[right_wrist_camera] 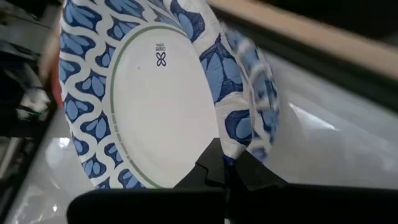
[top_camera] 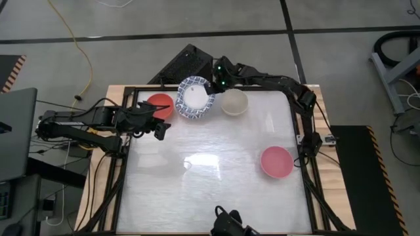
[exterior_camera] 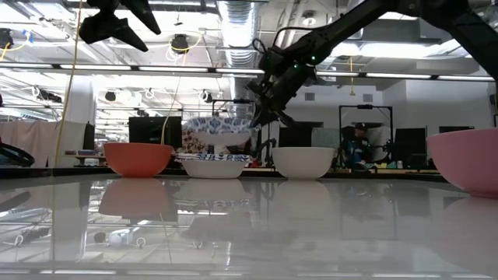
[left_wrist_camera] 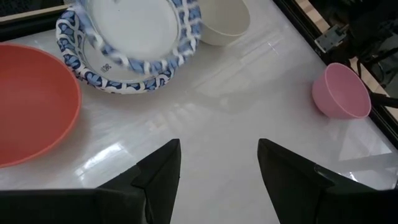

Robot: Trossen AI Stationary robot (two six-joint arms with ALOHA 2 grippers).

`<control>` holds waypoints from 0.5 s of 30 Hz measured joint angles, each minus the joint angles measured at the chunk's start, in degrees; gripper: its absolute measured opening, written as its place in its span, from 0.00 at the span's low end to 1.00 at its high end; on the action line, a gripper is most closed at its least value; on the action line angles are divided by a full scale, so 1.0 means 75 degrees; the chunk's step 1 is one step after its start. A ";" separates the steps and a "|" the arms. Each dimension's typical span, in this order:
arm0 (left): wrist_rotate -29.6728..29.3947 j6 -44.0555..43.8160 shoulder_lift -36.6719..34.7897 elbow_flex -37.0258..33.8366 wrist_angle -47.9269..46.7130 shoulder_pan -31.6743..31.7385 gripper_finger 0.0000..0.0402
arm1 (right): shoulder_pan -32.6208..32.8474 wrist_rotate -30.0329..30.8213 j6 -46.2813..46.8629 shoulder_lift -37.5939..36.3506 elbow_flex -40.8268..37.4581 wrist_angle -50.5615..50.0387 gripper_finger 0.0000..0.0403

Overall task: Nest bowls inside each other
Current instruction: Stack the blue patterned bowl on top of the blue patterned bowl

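Right now the right gripper [top_camera: 211, 84] pinches the rim of a blue-patterned bowl [top_camera: 195, 97], its fingers pressed together on the thin edge, as the right wrist view shows, with one finger inside the wall and one outside. Held by the rim like this, the bowl hangs tilted and clear of the table, which looks like the way to carry it over its target. Directly beneath it sits a stack of blue-patterned bowls [exterior_camera: 212, 165], so the lifted one is probably meant to drop into that stack. How many bowls the stack holds cannot be told.

To the side of the right gripper away from the left arm, just beside the stack, stands the cream bowl [top_camera: 234, 101]. On the other side of the stack, touching or nearly touching it, is the red bowl [top_camera: 159, 105]. The pink bowl [top_camera: 276, 161] stands alone, well apart from both grippers, near the table's right edge.

Meanwhile the left gripper [top_camera: 159, 128] hovers with its fingers spread and nothing between them, just beside the red bowl, seemingly waiting.

As for writing, a small printed mark [right_wrist_camera: 161, 55] sits inside the held bowl: a clover-like emblem under a tiny line of lettering, too small to read.
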 joint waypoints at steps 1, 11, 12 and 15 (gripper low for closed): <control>0.0000 -0.0003 0.0000 0.0000 0.0000 0.0000 0.51 | -0.0011 -0.0055 -0.0057 -0.0010 0.0076 0.0010 0.02; -0.0015 -0.0131 0.0000 0.0000 0.0000 0.0000 0.51 | -0.0143 -0.0379 -0.0416 -0.0009 0.0357 -0.0056 0.02; -0.0015 -0.0134 0.0000 0.0000 0.0000 0.0000 0.51 | -0.0143 -0.0375 -0.0471 -0.0007 0.0357 -0.0056 0.02; -0.0018 -0.0191 0.0000 0.0000 0.0000 0.0000 0.51 | -0.0143 -0.0363 -0.0550 -0.0007 0.0357 0.0026 0.02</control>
